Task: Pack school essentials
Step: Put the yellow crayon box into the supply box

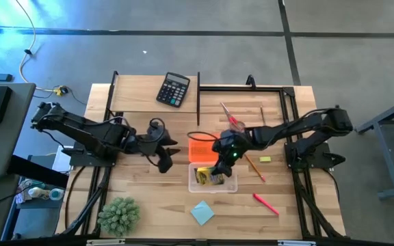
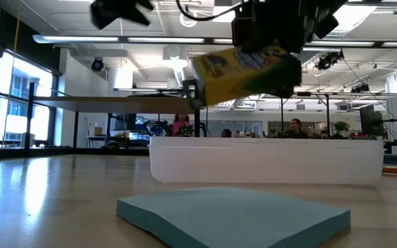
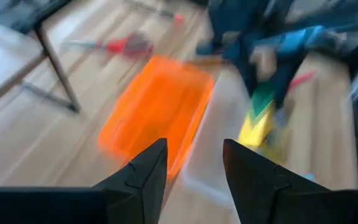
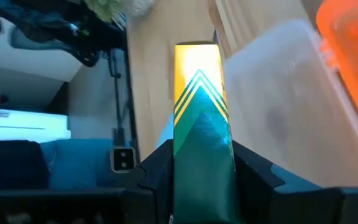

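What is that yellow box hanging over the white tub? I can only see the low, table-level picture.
Observer: A crayon pack, clamped between the right gripper's fingers; its wrist view shows that.
Operator: Where is the other arm?
Observer: From above, the left gripper is open and empty, beside an orange tray.
Operator: What else is lying around?
Observer: Scissors, a pencil, an eraser and a red pen lie on the table, outside the tub.
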Available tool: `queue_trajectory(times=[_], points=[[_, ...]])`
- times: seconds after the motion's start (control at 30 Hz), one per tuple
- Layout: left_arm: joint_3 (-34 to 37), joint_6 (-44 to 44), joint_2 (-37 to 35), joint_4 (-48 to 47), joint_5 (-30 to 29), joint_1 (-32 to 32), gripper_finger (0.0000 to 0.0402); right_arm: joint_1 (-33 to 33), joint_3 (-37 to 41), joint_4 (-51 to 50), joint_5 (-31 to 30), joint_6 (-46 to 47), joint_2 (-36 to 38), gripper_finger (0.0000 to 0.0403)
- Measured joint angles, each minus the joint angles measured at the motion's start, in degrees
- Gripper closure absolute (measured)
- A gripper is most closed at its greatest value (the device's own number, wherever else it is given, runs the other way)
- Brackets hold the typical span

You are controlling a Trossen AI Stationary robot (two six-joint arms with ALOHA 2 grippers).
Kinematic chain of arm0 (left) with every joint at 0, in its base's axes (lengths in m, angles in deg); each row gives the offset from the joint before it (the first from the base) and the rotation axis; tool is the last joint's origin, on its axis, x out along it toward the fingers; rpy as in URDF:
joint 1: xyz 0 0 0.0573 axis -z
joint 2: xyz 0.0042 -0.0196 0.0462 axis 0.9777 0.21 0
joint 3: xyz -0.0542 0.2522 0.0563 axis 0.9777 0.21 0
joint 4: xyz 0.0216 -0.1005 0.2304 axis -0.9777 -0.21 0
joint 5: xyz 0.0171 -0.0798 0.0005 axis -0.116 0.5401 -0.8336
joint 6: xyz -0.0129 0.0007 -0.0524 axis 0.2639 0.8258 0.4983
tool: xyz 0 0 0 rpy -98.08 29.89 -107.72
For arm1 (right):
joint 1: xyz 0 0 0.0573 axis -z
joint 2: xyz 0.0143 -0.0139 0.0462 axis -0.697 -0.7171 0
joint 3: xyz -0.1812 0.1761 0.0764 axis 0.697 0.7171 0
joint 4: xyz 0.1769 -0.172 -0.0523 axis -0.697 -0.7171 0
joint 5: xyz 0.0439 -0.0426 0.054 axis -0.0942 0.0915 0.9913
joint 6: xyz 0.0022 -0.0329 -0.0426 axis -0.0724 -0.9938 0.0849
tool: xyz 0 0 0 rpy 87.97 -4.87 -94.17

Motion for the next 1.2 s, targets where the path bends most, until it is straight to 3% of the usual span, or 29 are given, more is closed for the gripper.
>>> queue_trajectory(times=[0.47,1.2], points=[[0.43,-2.61,-4.67,2.87,2.82,0.1,0.0271,-1.8,-0.05,9.49,-1.62,7.88,-8.97,0.0283],[0.5,-4.67,-5.05,3.22,3.44,0.07,0.0271,-1.87,-0.03,8.05,-3.93,11.6,-12.57,0.0283]])
